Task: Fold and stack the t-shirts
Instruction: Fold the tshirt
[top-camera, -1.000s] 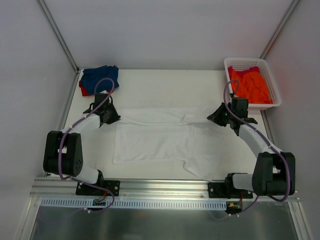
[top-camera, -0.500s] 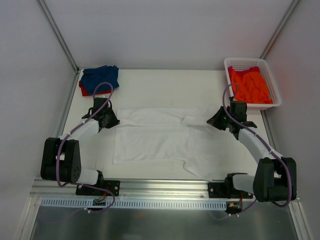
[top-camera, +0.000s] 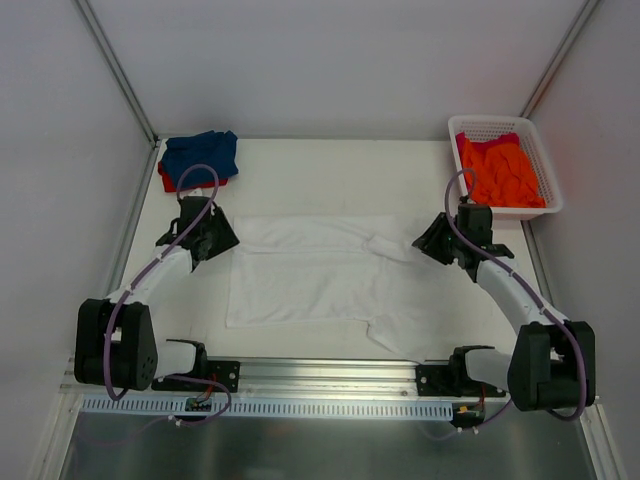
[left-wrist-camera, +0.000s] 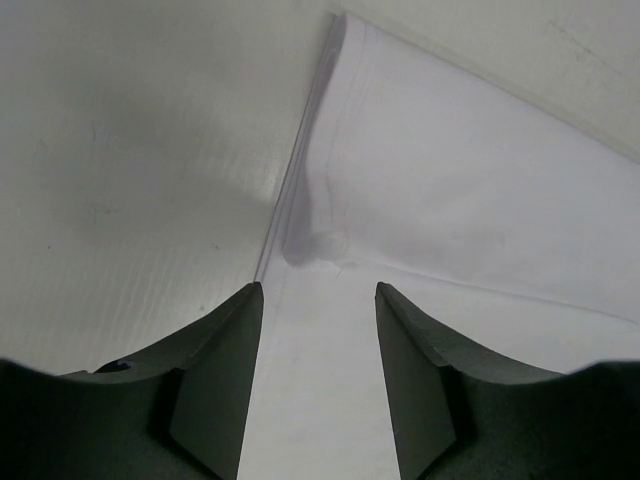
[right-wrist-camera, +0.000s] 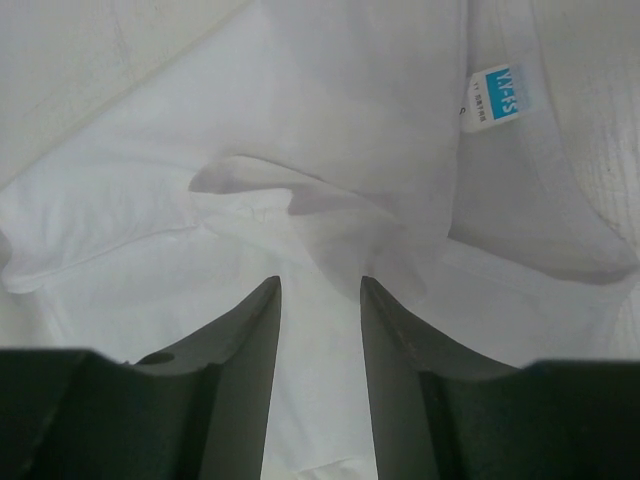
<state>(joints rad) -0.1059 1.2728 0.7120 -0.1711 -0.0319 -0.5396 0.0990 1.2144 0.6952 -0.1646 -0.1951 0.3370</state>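
Reading both grippers as released from my feeds: left gripper (top-camera: 224, 238) sits at left edge of the white t-shirt (top-camera: 320, 285), right gripper (top-camera: 426, 240) over its collar end nr the neck label (right-wrist-camera: 493, 95). Shirt lies spread on the table (top-camera: 330, 170); blue t-shirt (top-camera: 200, 155) at far-left corner, orange t-shirt (top-camera: 500, 170) in lattice basket (top-camera: 541, 152).
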